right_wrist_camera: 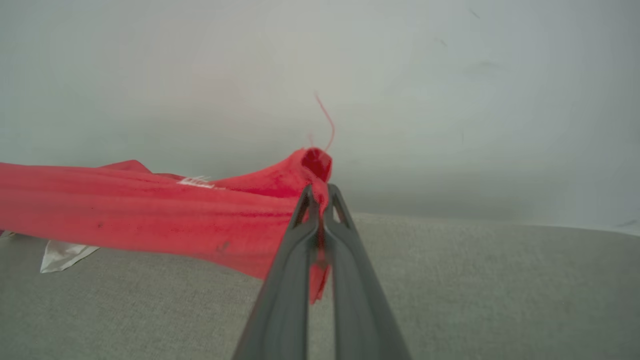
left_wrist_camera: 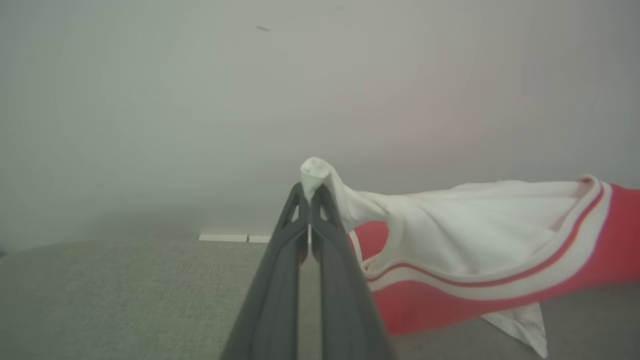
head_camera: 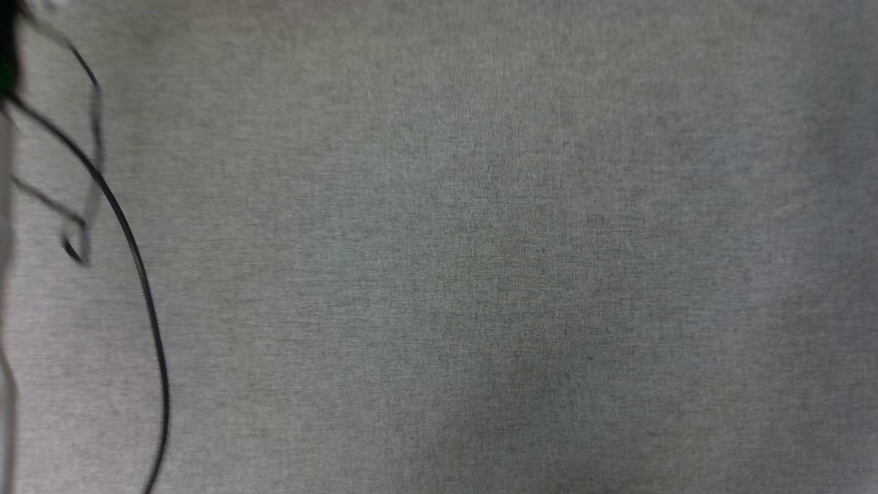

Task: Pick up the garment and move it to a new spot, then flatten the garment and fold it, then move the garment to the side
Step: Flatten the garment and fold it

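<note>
Where the head view looks down, a grey cloth surface (head_camera: 480,274) spreads out blurred, with a black cable (head_camera: 130,240) curving from ten o'clock to seven o'clock. In the left wrist view, the left gripper (left_wrist_camera: 311,192) is pinched tight on a white corner of the garment (left_wrist_camera: 475,235), which is drawn out toward three o'clock, its striped trim showing. In the right wrist view, the right gripper (right_wrist_camera: 320,192) clamps a red corner; the cloth runs off toward nine o'clock, and a loose red thread (right_wrist_camera: 327,120) rises at twelve.
</note>
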Controlling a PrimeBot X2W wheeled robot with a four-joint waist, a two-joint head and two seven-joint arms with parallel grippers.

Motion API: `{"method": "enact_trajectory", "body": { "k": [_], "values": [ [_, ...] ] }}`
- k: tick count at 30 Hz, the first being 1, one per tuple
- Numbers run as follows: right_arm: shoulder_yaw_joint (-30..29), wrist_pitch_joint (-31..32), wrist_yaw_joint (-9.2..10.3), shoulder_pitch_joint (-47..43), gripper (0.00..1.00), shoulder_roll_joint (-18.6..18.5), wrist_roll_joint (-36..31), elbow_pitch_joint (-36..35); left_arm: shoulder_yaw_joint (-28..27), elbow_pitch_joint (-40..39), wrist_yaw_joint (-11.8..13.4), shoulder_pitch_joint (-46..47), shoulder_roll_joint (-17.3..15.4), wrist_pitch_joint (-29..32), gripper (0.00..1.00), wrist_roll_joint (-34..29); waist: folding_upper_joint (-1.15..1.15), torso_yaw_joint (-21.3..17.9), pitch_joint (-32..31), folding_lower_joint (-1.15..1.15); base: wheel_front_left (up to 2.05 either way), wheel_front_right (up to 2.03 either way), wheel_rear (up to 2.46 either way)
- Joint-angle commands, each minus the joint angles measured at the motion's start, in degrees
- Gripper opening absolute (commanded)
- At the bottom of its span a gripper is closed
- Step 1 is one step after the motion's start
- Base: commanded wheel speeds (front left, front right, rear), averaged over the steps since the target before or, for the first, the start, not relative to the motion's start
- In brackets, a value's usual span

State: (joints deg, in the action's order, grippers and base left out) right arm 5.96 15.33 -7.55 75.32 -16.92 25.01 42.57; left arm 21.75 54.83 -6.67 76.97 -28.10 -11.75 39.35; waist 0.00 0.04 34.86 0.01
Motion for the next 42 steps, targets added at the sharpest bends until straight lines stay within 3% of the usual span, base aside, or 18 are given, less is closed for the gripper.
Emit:
{"method": "enact_trajectory", "body": {
  "k": [1,10,14,20,28,33,34,42],
  "values": [
    [0.8,-1.3,0.13,-5.2,0.0,-1.8,1.6,-1.0,-0.3,-0.5,-0.1,-4.9,-0.4,-1.0,0.0,0.9,0.0,0.8,-2.9,-0.01,0.0,0.0,0.0],
    [3.3,-5.9,0.13,-28.2,0.0,-4.1,8.4,-7.9,-0.5,-5.5,0.9,-25.8,0.2,-2.9,0.0,2.9,0.0,2.2,-11.0,-0.01,0.0,0.0,0.0],
    [2.4,-7.2,0.13,-37.8,0.0,-4.2,10.3,-11.8,-1.1,-10.1,2.8,-35.5,0.6,-3.1,0.0,4.1,0.0,2.4,-15.2,-0.01,0.0,0.0,0.0],
    [-1.7,-7.3,0.14,-51.0,0.0,-4.5,10.5,-17.9,-1.7,-19.9,7.8,-48.9,-0.7,-2.6,0.0,5.0,0.0,2.8,-20.3,-0.01,0.0,0.0,0.0],
    [-8.5,-3.5,0.16,-68.3,0.0,0.8,7.9,-26.9,-1.6,-35.9,16.3,-66.1,-3.0,2.9,0.0,6.6,0.0,2.6,-25.9,-0.01,0.0,0.0,0.0],
    [-12.6,-0.3,0.14,-78.4,0.0,5.9,5.8,-33.1,-1.6,-44.8,21.0,-75.7,-4.3,6.6,0.0,8.2,0.0,3.0,-28.9,-0.01,0.0,0.0,0.0],
    [-15.2,1.8,0.13,-83.9,0.0,9.0,4.6,-37.0,-2.2,-49.5,23.5,-80.5,-5.0,7.6,0.0,9.2,0.0,3.3,-30.2,-0.01,0.0,0.0,0.0],
    [-19.9,7.0,0.13,-92.1,0.0,12.9,1.5,-44.6,-3.3,-58.2,28.0,-90.0,-6.7,10.3,0.0,11.1,0.0,3.6,-32.0,-0.01,0.0,0.0,0.0]
  ]
}}
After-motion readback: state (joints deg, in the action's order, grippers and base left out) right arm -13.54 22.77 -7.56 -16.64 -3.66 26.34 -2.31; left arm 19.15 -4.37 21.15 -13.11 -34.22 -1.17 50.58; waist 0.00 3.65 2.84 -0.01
